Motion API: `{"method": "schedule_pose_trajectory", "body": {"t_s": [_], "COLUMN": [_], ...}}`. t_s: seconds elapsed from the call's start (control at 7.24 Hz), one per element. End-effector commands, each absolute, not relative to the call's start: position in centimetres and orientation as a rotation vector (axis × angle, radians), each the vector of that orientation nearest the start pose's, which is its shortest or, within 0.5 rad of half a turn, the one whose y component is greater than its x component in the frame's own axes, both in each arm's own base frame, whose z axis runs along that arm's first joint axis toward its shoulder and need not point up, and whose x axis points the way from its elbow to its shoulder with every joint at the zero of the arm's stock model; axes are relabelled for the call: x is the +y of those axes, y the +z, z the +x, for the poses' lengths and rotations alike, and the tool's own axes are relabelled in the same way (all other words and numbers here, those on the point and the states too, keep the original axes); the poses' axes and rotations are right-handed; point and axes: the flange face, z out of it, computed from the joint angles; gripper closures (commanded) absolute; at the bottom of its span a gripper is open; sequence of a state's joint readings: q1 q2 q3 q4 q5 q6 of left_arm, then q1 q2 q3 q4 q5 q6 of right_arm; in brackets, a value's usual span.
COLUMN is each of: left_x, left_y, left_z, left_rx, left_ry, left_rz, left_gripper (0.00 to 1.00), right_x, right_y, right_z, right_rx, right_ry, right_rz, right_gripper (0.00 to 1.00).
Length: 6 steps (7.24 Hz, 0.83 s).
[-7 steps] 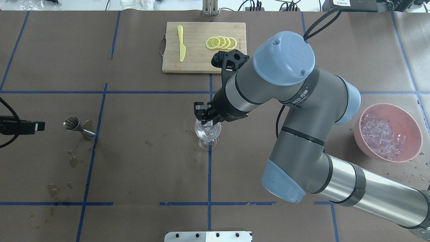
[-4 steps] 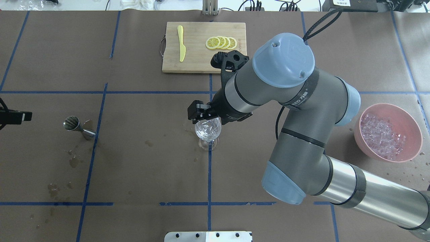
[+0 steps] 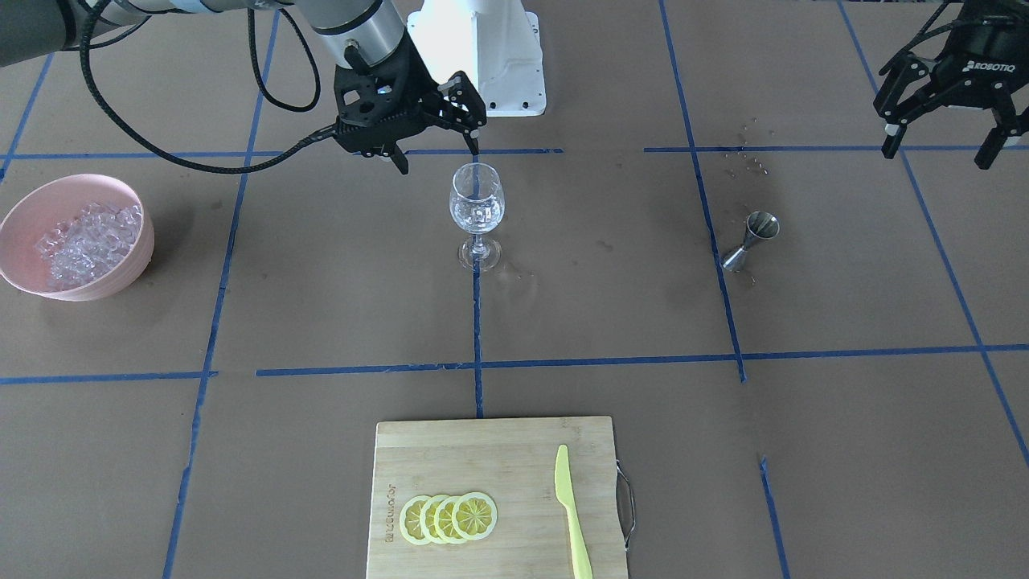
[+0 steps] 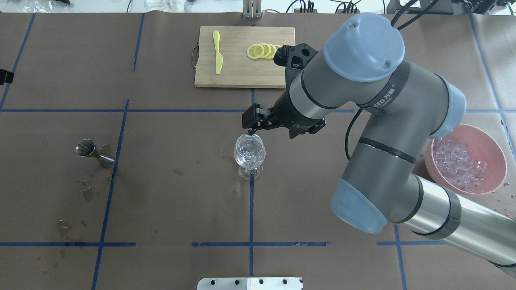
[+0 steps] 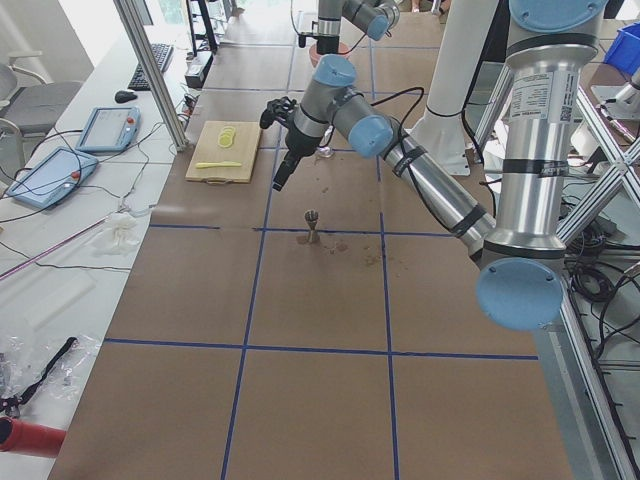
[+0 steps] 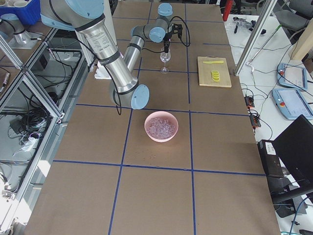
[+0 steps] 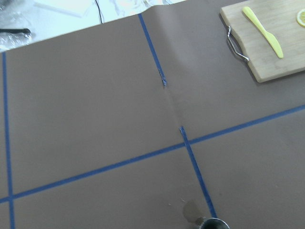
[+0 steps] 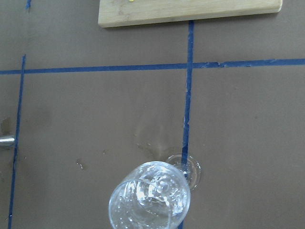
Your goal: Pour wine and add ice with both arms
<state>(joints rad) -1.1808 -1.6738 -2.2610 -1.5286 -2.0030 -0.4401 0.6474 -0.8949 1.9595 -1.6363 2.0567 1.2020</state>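
Standing upright, glass (image 3: 475, 183) holding ice (image 3: 477, 212), right fingers (image 3: 399, 158) spread near its rim, left fingers (image 3: 990, 145) spread

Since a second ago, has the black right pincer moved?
Yes: the black right pincer shifted off the clear stemmed glass toward the bamboo cutting board.

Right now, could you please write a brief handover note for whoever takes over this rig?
Left gripper: open, empty, up near the steel double-cone jigger, which stands upright.
Right gripper: open, empty, hovering above the clear stemmed glass.
Done: clear ice cubes sit in the glass; wine too clear to confirm.
Left: perhaps more cubes from the pink bowl.
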Motion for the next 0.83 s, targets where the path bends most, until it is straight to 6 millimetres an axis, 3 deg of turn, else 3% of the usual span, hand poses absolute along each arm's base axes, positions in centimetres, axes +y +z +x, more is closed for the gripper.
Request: {"method": "schedule_pose_trajectory", "body": {"t_s": [0.0,0.28,0.55,0.69], "left_x": [-48.5,-52.3,-54.4,-55.5], "left_y": [31.9,36.8,42.6,46.8], "left_z": [7.2,2.5,0.1,-4.0], "left_rx": [0.708,0.823,0.773,0.741], "left_ry": [0.103,0.029,0.089,0.097], "left_rz": [0.437,0.320,0.285,0.274], "left_gripper": [0.00,0.00,0.00,0.00], "right_x": [-45.5,-50.1,-52.0,-53.5], "right_y": [15.9,22.7,29.2,32.1], "right_z": [-36.4,-27.9,-23.4,-19.4], "right_rx": [-0.995,-0.924,-0.786,-0.728], "right_ry": [0.016,-0.009,-0.119,-0.152], "right_rz": [0.111,0.079,0.047,0.026], "right_gripper": [0.00,0.00,0.00,0.00]}}
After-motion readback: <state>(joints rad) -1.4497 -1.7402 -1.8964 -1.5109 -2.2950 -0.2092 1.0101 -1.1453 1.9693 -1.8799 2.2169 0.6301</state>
